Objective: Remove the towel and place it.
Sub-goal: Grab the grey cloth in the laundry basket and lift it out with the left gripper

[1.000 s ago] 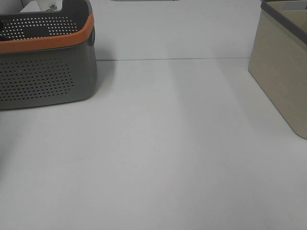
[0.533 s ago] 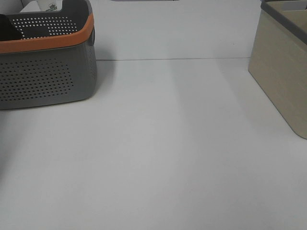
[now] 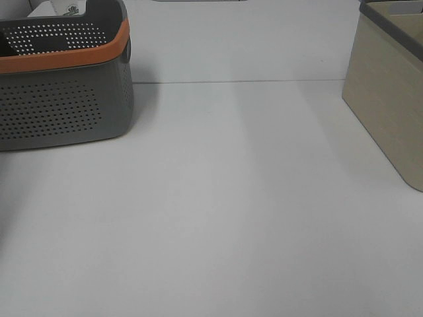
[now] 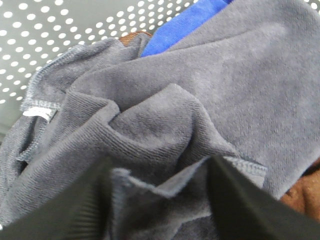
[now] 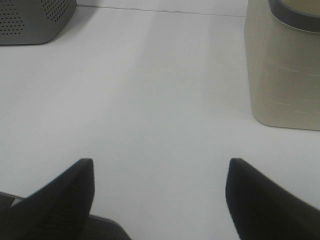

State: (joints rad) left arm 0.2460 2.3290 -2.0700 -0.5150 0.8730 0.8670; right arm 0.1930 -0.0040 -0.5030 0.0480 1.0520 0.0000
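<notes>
The towel (image 4: 200, 85) is a dark grey terry cloth, crumpled inside the perforated grey basket (image 3: 66, 105), with a small white tag (image 4: 37, 114) at one hem corner. It shows only in the left wrist view. My left gripper (image 4: 160, 210) is open, low over the towel, with a raised fold of cloth between its two dark fingers (image 4: 85, 200). My right gripper (image 5: 160, 200) is open and empty above the bare white table. Only a bit of my left gripper shows in the exterior high view.
A blue cloth (image 4: 185, 22) and something brown (image 4: 300, 195) lie under the towel in the basket. The basket has an orange rim and stands at the back left. A tall beige bin (image 3: 390, 99) stands at the right, also in the right wrist view (image 5: 282, 75).
A dark shape at the left edge inside the basket, largest half a second ago, has dropped mostly out of sight. The table, basket and bin have not moved.
</notes>
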